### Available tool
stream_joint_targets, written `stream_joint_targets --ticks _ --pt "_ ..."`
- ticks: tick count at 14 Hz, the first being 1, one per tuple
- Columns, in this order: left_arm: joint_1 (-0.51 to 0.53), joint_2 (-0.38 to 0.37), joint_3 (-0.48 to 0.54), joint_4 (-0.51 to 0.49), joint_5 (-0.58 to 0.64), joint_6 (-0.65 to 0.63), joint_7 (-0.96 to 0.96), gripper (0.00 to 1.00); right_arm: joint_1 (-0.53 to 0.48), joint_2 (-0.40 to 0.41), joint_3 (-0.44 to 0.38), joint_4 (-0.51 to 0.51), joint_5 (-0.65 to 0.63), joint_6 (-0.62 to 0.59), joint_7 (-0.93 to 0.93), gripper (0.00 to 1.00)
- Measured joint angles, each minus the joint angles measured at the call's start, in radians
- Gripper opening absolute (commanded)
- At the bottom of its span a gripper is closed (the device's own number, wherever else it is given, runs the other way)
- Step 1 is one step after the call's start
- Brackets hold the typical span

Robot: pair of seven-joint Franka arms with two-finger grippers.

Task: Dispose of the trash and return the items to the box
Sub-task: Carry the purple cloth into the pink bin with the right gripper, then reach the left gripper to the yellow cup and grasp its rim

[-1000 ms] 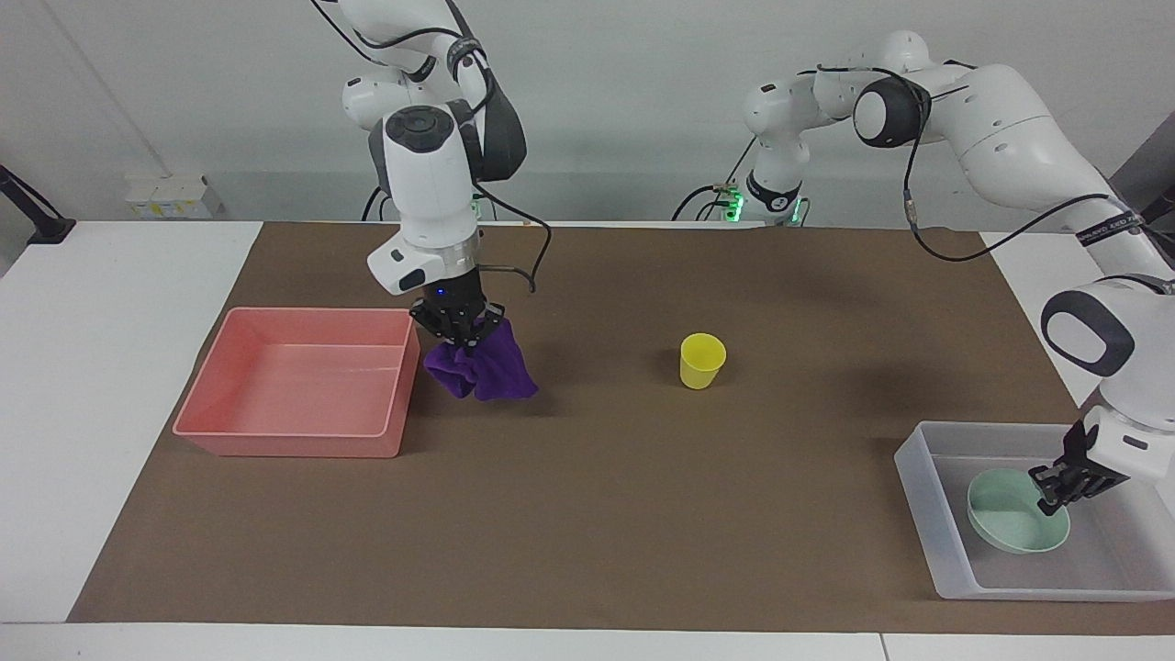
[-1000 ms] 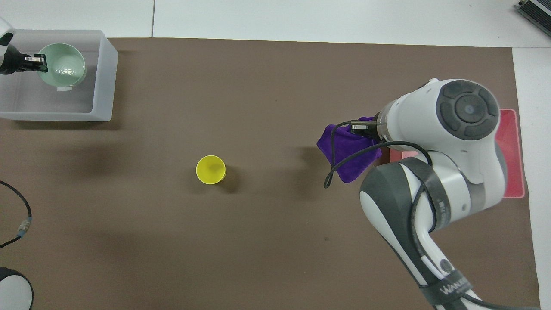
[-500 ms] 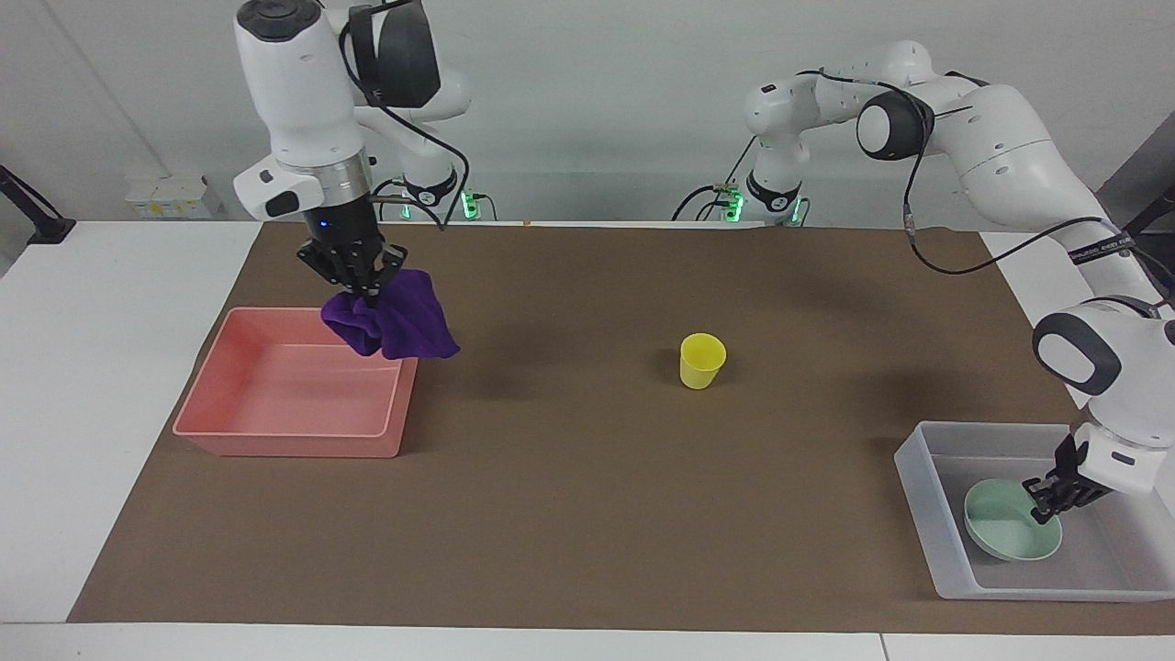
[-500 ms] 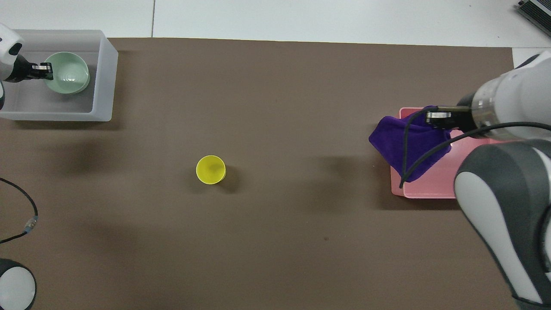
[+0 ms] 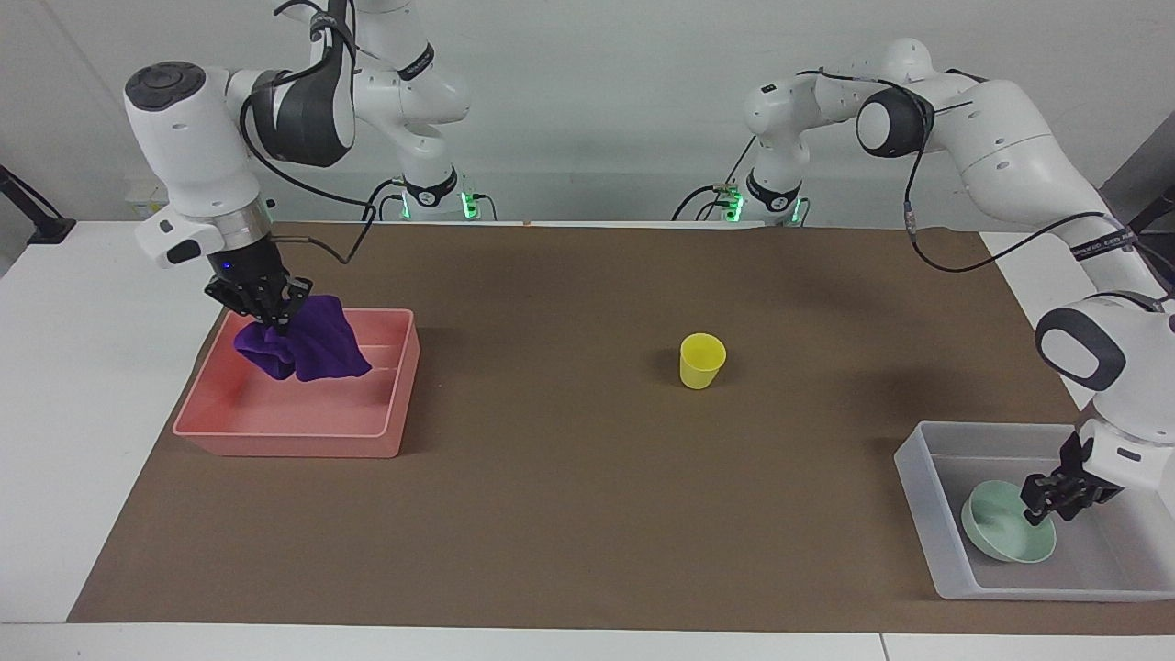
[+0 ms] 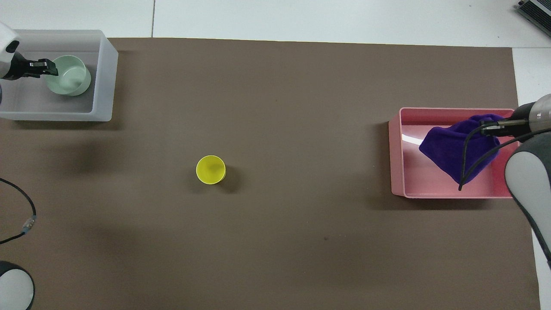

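Observation:
My right gripper (image 5: pixel 273 319) is shut on the purple cloth (image 5: pixel 307 349) and holds it hanging over the inside of the pink bin (image 5: pixel 294 427). In the overhead view the cloth (image 6: pixel 450 148) covers part of the bin's floor. My left gripper (image 5: pixel 1042 512) is opening at the rim of the mint-green bowl (image 5: pixel 1001 537), which rests tilted, low inside the translucent box (image 5: pixel 927 514) at the left arm's end of the table. The yellow cup (image 5: pixel 702 360) stands upright and alone on the brown mat near the table's middle.
The pink bin (image 6: pixel 396 150) sits at the right arm's end of the mat. The box (image 6: pixel 103 77) sits at the mat's corner farthest from the robots. A black cable (image 6: pixel 26 215) hangs in a loop from the left arm.
My right gripper has carried the cloth from beside the pink bin to over its inside. My left gripper has lowered the bowl deeper into the box.

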Motion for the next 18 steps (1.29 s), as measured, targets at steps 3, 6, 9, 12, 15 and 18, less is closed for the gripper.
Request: stream_joint_targets --ticks 3,6,9,12,15,18 --pt "-0.020 -0.116 -0.010 -0.085 0.000 -0.025 0.002 1.00 -0.008 0.006 0.000 -0.101 0.000 0.122 0.000 0.00" --pt "-0.084 -0.306 -0.018 -0.296 0.000 -0.032 0.001 1.00 -0.022 0.027 0.000 -0.162 0.000 0.209 0.000 0.00" --pt "-0.190 -0.493 -0.019 -0.514 -0.001 -0.044 -0.069 1.00 -0.033 0.053 0.000 -0.178 0.000 0.245 0.000 0.00" --pt "-0.320 -0.609 -0.020 -0.691 -0.001 -0.044 -0.222 1.00 -0.034 0.100 0.001 -0.198 0.002 0.311 0.007 0.00" --pt "-0.439 -0.654 -0.021 -0.805 -0.001 -0.027 -0.333 1.00 -0.033 0.130 0.002 -0.205 0.002 0.330 0.029 0.23" --pt "-0.515 -0.687 -0.020 -0.923 -0.001 0.079 -0.379 1.00 -0.033 0.131 0.002 -0.226 0.002 0.352 0.036 0.92"
